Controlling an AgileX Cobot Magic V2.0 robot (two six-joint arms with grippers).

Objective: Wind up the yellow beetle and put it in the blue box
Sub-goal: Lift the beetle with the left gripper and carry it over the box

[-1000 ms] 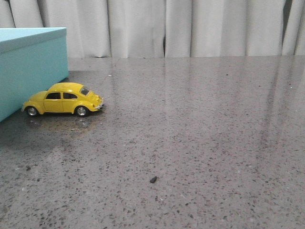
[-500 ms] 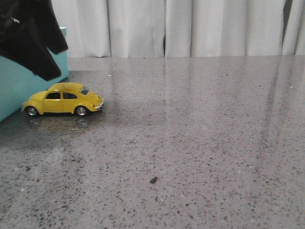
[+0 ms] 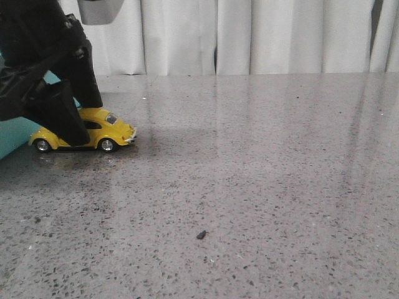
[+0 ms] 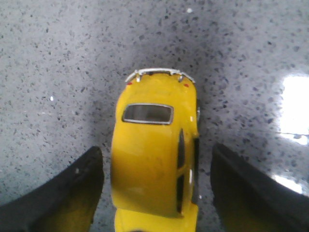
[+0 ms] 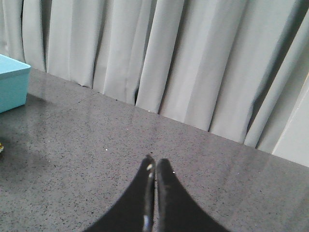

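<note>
The yellow beetle (image 3: 112,131) stands on the grey speckled table at the far left, its chrome bumper to the right. My left gripper (image 3: 78,121) has come down over it, open, one finger on each side of the car's body with a gap on both sides. In the left wrist view the beetle (image 4: 154,150) sits between the two black fingers (image 4: 72,188). The blue box (image 3: 15,134) is mostly hidden behind the left arm; its corner shows in the right wrist view (image 5: 12,82). My right gripper (image 5: 155,166) is shut and empty above the table.
A small dark speck (image 3: 201,235) lies on the table in the middle foreground. Grey curtains (image 3: 249,37) hang behind the table's far edge. The box stands right behind the car.
My left arm has come down from the upper left over the beetle; its fingers now straddle the car. The car has not moved.
</note>
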